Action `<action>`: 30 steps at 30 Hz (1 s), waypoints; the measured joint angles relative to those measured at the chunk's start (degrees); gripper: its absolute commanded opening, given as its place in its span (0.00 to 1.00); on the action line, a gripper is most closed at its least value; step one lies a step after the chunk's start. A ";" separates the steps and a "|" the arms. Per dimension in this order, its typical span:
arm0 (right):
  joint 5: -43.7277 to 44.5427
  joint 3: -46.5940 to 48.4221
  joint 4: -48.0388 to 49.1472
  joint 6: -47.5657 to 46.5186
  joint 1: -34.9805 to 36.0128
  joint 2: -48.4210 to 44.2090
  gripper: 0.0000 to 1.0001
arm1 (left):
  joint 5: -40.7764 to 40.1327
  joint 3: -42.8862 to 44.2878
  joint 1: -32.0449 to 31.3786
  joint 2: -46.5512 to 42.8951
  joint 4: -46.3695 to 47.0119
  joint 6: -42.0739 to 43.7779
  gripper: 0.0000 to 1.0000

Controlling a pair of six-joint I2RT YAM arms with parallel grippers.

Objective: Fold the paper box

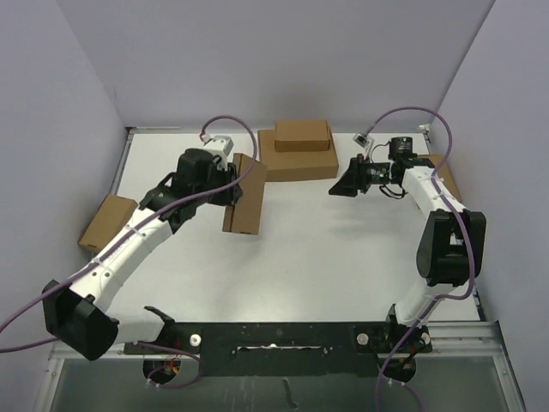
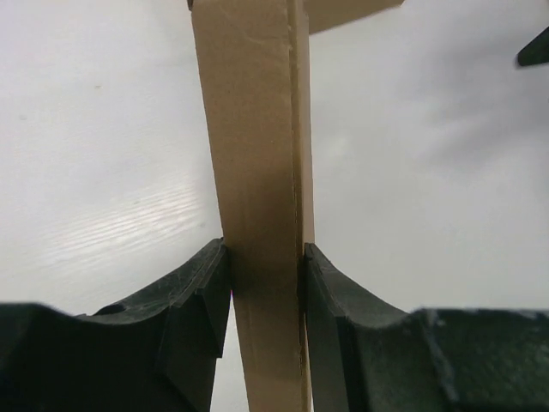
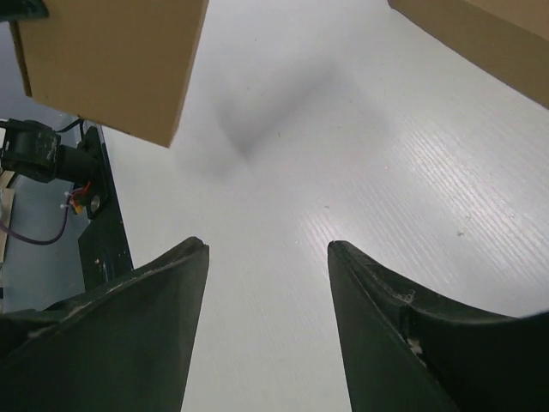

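**Left arm holds the box on edge; right arm stands off, open**

The left end effector (image 2: 264, 283) is clamped on the paper box (image 2: 257, 129). In the left wrist view its two fingers (image 2: 202, 300) press against opposite faces of the folded cardboard, whose thin edge runs straight up the frame between them. In the top view the same end effector (image 1: 228, 195) sits at centre left, with the paper box (image 1: 244, 197) just to its right. The box shows as a narrow brown slab, its long axis running nearly top to bottom in the frame with a slight lean. Whether its lower edge touches the white counter (image 1: 326, 249) I cannot tell.

The right end effector (image 3: 266, 247) is open and holds nothing; only bare counter shows between its fingers. In the top view it (image 1: 345, 184) sits upper right of centre, pointing left toward the box, well apart from it.

So the left arm is the near one, already gripping. The right would likely need to travel left across the frame to reach the box's free face.

Further out, a stack of two boxes (image 1: 296, 159) rests at the upper centre, and another box (image 1: 107, 221) lies at the left edge.
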 measured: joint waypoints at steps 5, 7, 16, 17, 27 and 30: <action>-0.02 -1.97 0.52 0.22 -0.20 -0.57 0.59 | -7.45 17.53 -5.14 8.68 -20.04 13.73 0.18; -0.02 -3.08 0.74 0.48 -0.59 -0.70 0.59 | -11.69 21.11 -9.11 13.64 -25.24 17.92 0.18; -0.22 -5.29 1.38 1.36 -2.99 -2.36 0.59 | -24.26 27.17 -17.99 30.53 -34.07 27.02 0.43; -0.26 -5.31 1.38 1.36 -3.04 -2.38 0.59 | -24.70 27.76 -18.58 31.76 -33.86 27.28 0.51; -0.33 -7.39 2.40 1.46 -3.02 -2.38 0.58 | -18.49 27.19 -21.31 34.05 -30.10 25.24 0.86; -0.31 -8.33 2.93 1.31 -2.91 -2.38 0.57 | -13.18 24.33 -21.22 31.58 -27.85 23.37 0.88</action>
